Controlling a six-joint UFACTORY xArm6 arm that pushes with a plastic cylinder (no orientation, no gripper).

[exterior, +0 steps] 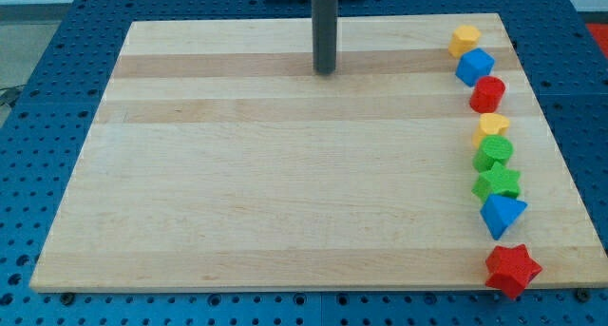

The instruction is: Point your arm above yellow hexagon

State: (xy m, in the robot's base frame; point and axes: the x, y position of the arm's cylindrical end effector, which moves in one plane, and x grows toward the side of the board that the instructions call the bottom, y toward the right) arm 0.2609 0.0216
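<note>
Tip (326, 71): set near the board's top edge, around the middle, well apart from every block.
Jaws: none are carried; the arm ends in a plain rod, so nothing is grasped.
Yellow hexagon (465, 39): placed at the board's top right corner, far to the view's right of the tip.
Column below it: blue cube (475, 67), red cylinder (487, 94), yellow heart (492, 127), green cylinder (494, 153), green star (498, 182), blue triangle (501, 215), red star (512, 269).
Board (275, 193): pale wood, laid on a blue pegboard (38, 88).
</note>
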